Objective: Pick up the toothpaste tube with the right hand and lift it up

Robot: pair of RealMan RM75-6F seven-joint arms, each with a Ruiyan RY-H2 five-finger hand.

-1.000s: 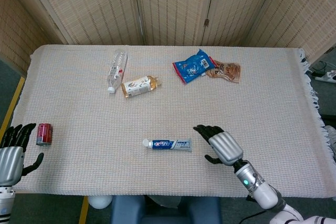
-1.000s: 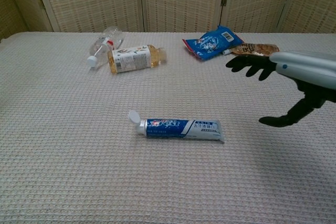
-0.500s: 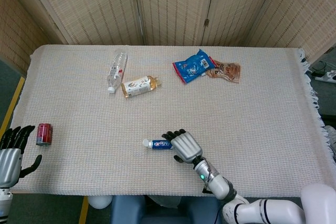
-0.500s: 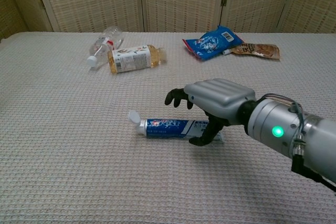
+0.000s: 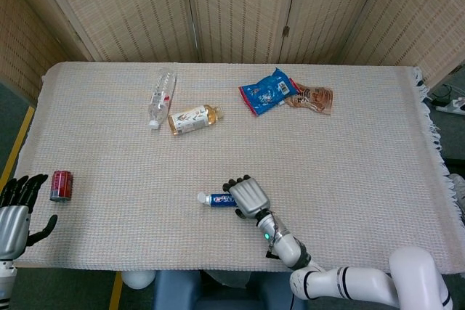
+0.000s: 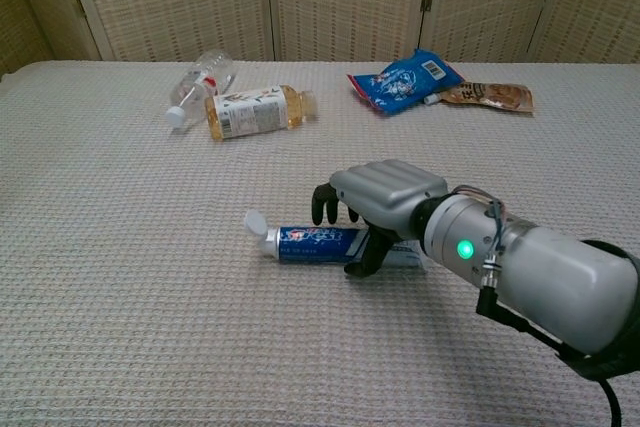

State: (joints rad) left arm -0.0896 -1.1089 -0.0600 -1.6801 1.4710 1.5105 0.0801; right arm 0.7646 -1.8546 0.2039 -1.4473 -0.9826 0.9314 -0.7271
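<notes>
The blue-and-white toothpaste tube [image 5: 216, 199] [image 6: 312, 243] lies flat on the woven cloth near the table's front edge, its white flip cap pointing left. My right hand [image 5: 247, 195] [image 6: 385, 192] arches over the tube's right half. Its dark fingers curl down behind the tube and the thumb reaches down on the near side, at the tube's edge. The tube's crimped end is partly hidden under the hand. My left hand [image 5: 14, 212] hovers at the front left corner with fingers spread, holding nothing.
A red can [image 5: 61, 185] lies just beside the left hand. At the back lie a clear bottle [image 5: 161, 96] [image 6: 196, 80], a tea bottle [image 5: 193, 118] [image 6: 252, 111], a blue snack bag [image 5: 267, 91] [image 6: 405, 78] and a brown packet [image 5: 312, 97] [image 6: 488, 95].
My right hand swept left from the open cloth to the tube, came down over it and curled its fingers around it. The tube and the left hand have not moved.
</notes>
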